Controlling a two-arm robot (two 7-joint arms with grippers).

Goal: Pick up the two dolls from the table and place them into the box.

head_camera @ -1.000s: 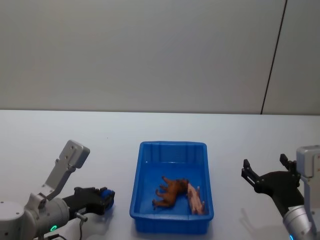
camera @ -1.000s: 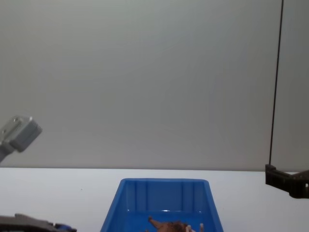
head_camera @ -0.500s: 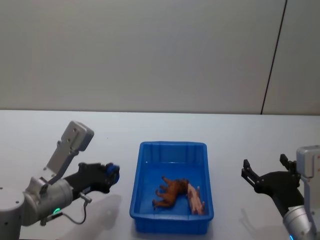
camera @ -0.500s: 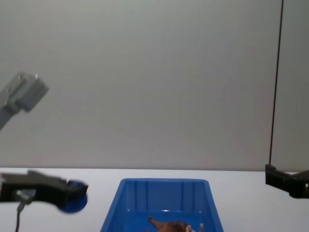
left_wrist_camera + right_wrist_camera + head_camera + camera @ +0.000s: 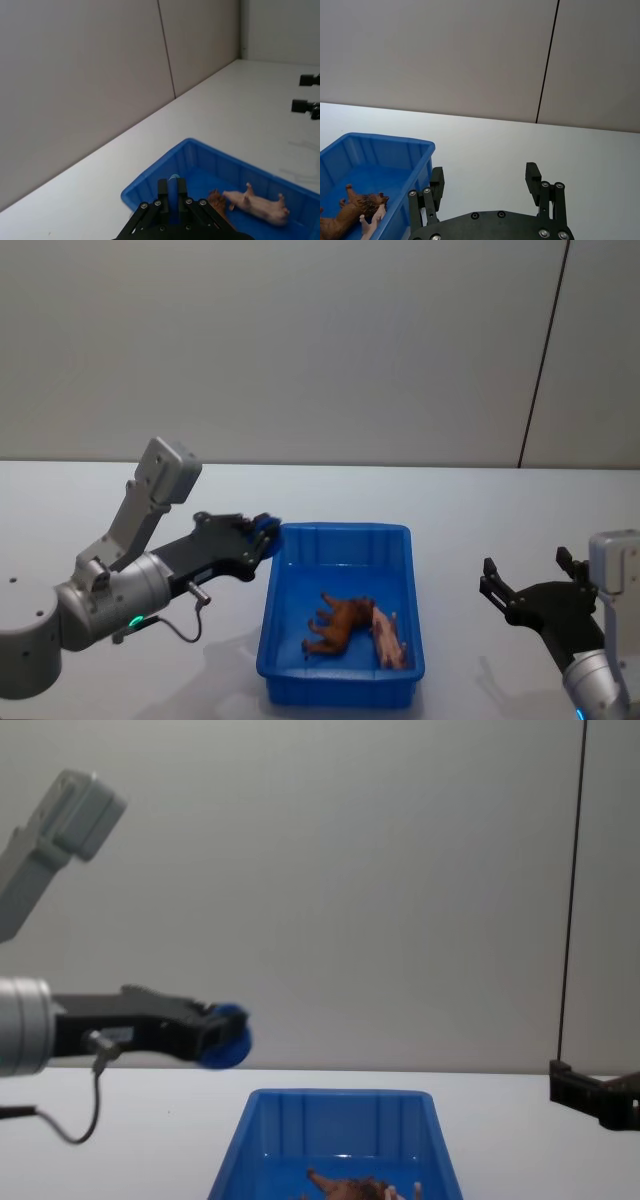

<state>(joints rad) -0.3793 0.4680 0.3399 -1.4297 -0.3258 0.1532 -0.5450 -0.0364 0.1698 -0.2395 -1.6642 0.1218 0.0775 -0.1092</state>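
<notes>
Inside the box (image 5: 290, 640) | both dolls lie: brown doll (image 5: 338, 623), pink doll (image 5: 391, 636) | left gripper (image 5: 262, 534) fingers closed on a round blue object (above the rim) | right gripper (image 5: 524, 592) spread, idle | next: likely carry the blue object over the box and release it

Behind it all, a plain grey wall (image 5: 300, 340) spans the back, and a thin dark vertical seam (image 5: 545, 350) runs down it on the right to the table's far edge.
</notes>
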